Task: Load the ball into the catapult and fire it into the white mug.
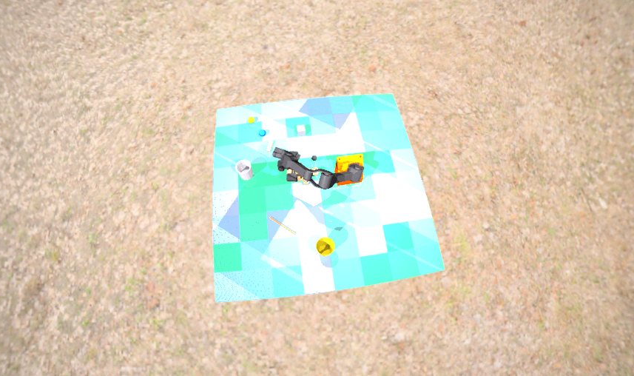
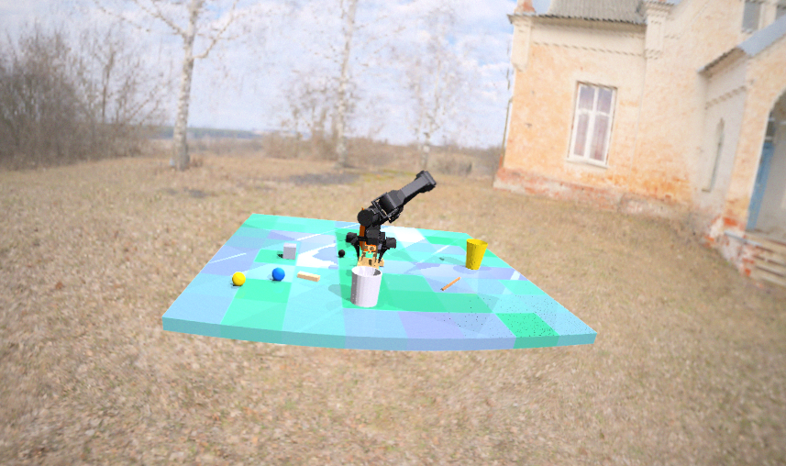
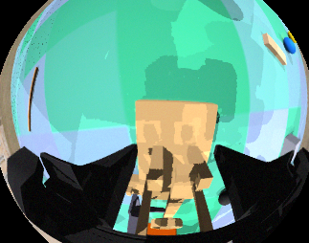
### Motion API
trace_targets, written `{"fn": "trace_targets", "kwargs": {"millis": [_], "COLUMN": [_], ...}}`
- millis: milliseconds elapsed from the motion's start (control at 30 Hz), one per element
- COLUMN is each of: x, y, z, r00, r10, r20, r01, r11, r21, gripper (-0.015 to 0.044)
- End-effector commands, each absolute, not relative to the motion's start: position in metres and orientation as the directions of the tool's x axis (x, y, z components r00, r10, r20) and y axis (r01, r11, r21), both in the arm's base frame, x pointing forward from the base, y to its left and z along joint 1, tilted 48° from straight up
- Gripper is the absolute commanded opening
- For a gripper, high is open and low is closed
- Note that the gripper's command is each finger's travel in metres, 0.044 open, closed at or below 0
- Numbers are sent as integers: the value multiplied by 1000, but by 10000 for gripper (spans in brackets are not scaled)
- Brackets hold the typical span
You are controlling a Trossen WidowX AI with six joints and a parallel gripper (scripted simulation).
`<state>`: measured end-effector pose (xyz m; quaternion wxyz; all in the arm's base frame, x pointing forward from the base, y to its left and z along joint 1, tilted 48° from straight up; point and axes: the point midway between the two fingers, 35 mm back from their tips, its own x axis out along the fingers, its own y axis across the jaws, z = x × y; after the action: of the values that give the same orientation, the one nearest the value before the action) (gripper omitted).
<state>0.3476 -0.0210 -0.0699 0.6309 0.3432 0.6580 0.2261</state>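
The tan wooden catapult (image 1: 305,181) (image 2: 370,263) (image 3: 176,114) stands on the table in front of the arm's base. My gripper (image 1: 286,172) (image 2: 370,247) (image 3: 178,149) is open, with a finger on either side of the catapult and nothing held. The white mug (image 1: 246,172) (image 2: 365,289) stands upright beyond the catapult and is not seen in the wrist view. A black ball (image 1: 314,158) (image 2: 341,253) (image 3: 224,197) lies beside the catapult. A blue ball (image 1: 262,132) (image 2: 278,274) (image 3: 289,45) and a yellow ball (image 1: 251,120) (image 2: 238,279) lie farther off. The catapult's cup is not clearly visible.
A wooden block (image 1: 270,146) (image 2: 308,276) (image 3: 275,49) lies near the blue ball. A grey cube (image 1: 300,129) (image 2: 289,250) stands on the same side. On the other side are a yellow cup (image 1: 325,246) (image 2: 475,254) and a thin stick (image 1: 282,225) (image 2: 450,283) (image 3: 32,99).
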Motion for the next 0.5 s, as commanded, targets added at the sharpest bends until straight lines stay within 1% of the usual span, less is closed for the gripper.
{"fn": "trace_targets", "kwargs": {"millis": [0,167,367,467], "x": [348,348,348,348], "y": [-21,-21,-21,-40], "z": [-70,-70,-70,-54], "r00": [32,32,32,32], "r10": [737,737,737,736], "r20": [-675,-675,-675,-676], "r01": [166,166,166,166], "r11": [662,662,662,663], "r21": [731,731,731,730], "gripper": [282,151,111,32]}}
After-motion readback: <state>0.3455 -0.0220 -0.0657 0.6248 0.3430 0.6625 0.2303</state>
